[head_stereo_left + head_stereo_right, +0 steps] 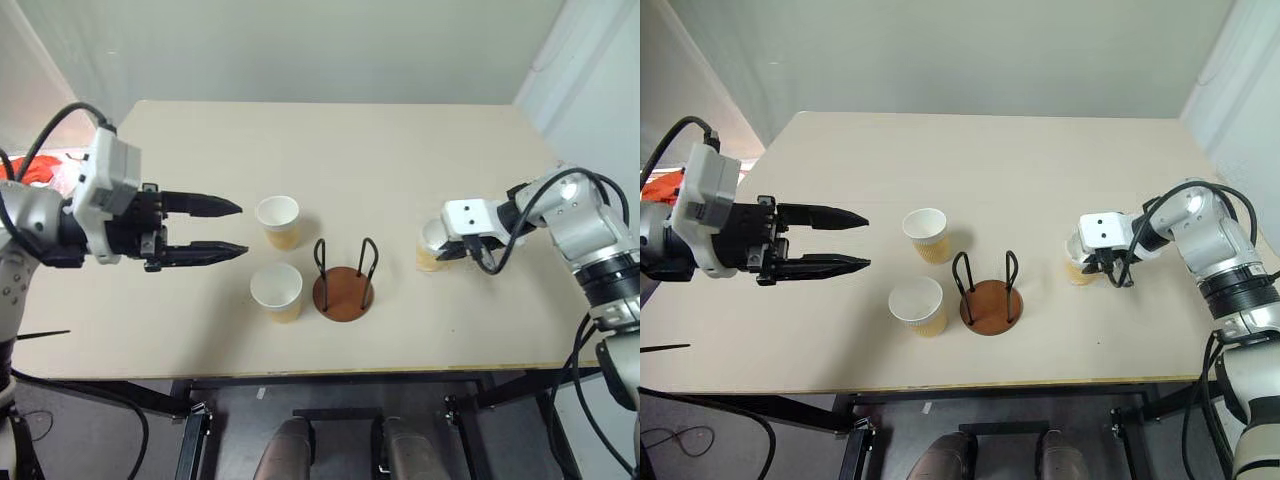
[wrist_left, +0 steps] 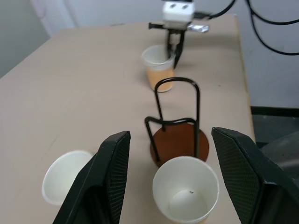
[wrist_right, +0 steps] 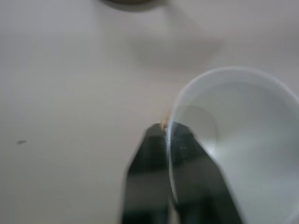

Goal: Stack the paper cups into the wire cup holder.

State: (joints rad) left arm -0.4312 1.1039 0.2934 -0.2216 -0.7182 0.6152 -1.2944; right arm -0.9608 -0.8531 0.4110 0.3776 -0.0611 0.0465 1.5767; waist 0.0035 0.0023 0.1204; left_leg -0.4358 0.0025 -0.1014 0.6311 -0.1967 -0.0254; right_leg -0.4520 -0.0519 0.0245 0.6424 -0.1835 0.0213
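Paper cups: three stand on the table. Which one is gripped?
The paper cup right of the wire cup holder: the right gripper pinches its rim. The other two stand free.

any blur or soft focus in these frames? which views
Right wrist view: soft throughout, right tool and the pinched rim of the tan-walled paper cup smeared. Left wrist view: near black fingers slightly soft, black-wire cup holder on its reddish-brown disc sharp. Head views: crisp, shadows faint.

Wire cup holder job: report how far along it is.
Done: nothing; the black wire cup holder on its reddish-brown disc base stands empty. In hand: the right gripper is pinched on the rim of one tan paper cup. Left: two more tan paper cups stand near the open left gripper.
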